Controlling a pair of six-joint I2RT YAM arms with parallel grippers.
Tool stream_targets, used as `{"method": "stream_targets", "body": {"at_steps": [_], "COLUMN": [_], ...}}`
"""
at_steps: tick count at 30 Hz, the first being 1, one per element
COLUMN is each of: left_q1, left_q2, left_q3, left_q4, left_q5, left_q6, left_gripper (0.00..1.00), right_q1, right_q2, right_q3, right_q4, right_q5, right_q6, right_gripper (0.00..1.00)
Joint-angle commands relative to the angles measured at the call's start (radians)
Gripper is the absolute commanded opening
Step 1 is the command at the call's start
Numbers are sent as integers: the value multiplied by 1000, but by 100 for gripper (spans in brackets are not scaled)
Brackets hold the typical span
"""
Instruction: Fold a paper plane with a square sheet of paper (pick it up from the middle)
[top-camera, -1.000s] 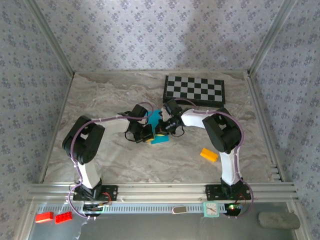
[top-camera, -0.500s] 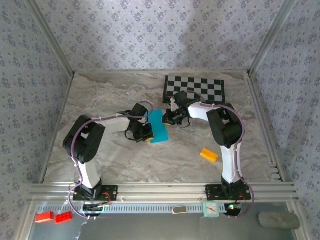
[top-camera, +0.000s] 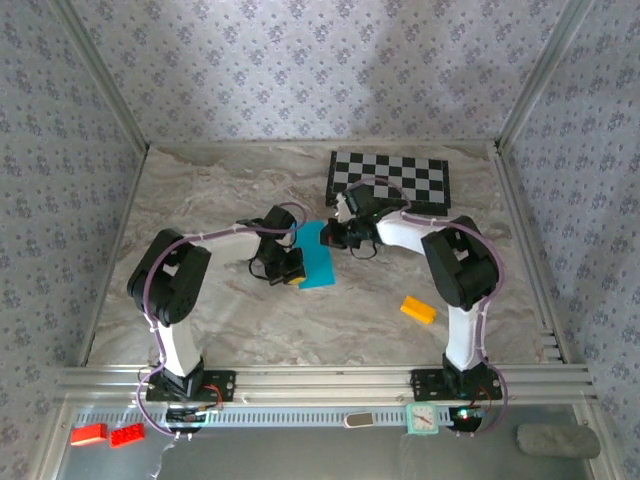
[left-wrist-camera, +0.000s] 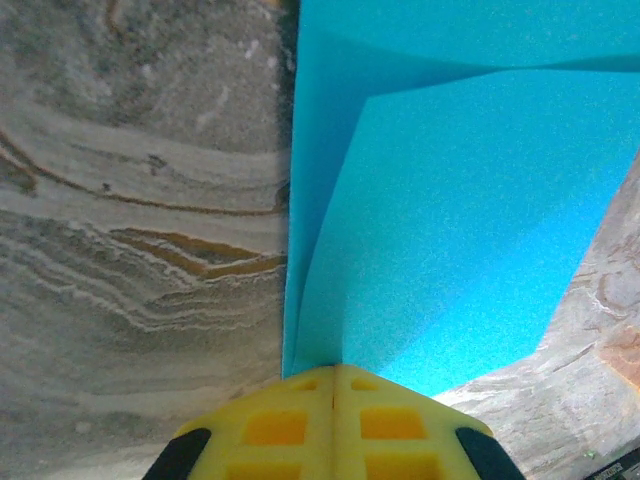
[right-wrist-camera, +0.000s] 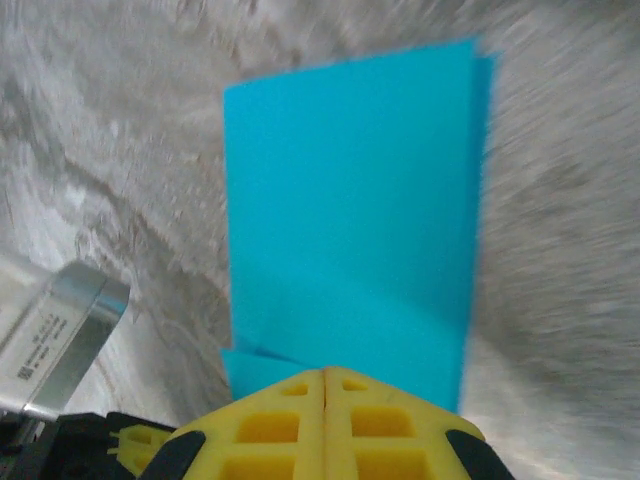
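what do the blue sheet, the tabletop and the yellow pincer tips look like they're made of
The sheet looks like thin matte paper: it holds sharp creases. The tabletop looks like marble or a marble-print laminate, grey with brown veins; which, I cannot tell. The left pincer looks like moulded matte yellow plastic, with gridded recesses.

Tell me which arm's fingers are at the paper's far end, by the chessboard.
The right arm's fingers, shut at the blue paper's end nearest the chessboard. The left arm's fingers are shut at its near left edge.
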Motion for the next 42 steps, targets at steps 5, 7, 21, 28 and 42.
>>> {"method": "stream_targets", "body": {"at_steps": [5,7,21,28,42], "left_q1": [13,16,14,5,-53], "left_q2": [23,15,74,111,-57], "left_q3": [26,34,97,98,-57], "left_q4": [-54,-31,119,40,-181], "left_q5": [5,22,109,80,-33], "left_q6": [35,39,15,23,110], "left_gripper": [0,0,10,6,11], "right_q1": [17,15,14,15,0], "right_q2": [74,86,124,135,170], "right_q3": [2,4,-11,-56,-69], "right_q4": [-24,-44,-90,-90,-134], "right_q5": [-21,-14,36,53,129], "right_q6": [24,17,15,29,40], "right_gripper": [2,1,0,0,0]}}
